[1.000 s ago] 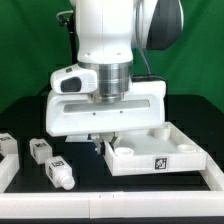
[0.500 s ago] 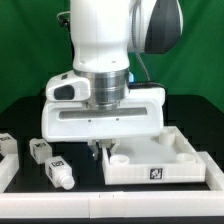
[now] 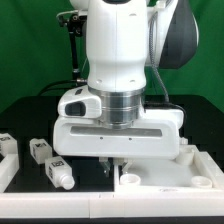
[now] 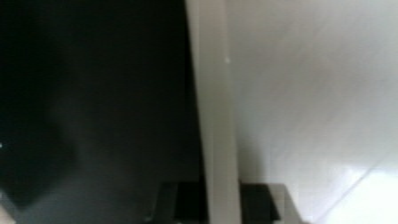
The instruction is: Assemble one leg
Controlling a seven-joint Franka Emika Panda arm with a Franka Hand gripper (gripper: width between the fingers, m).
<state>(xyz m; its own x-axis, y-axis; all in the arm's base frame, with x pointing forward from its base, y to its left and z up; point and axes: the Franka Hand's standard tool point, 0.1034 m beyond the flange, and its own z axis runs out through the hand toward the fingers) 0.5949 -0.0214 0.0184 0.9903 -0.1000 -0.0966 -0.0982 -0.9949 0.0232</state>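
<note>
My gripper (image 3: 113,161) is low over the table with its jaws astride the near-left wall of the large white square recessed panel (image 3: 168,181), shut on that wall. In the wrist view the dark fingers (image 4: 182,203) sit on both sides of the wall's pale edge (image 4: 214,100), and the gripper (image 4: 217,202) is at its base. Two white legs with black-and-white tags lie loose on the black table at the exterior view's left, one (image 3: 40,151) behind the other (image 3: 60,174). A third leg (image 3: 7,145) shows at the far left edge.
A white border rail (image 3: 12,176) runs along the table's left and front edges. The arm's broad white hand body (image 3: 118,128) hides most of the panel's back part. A green backdrop stands behind.
The gripper and the white panel have moved together toward the exterior view's right and nearer the front. The loose legs have not moved.
</note>
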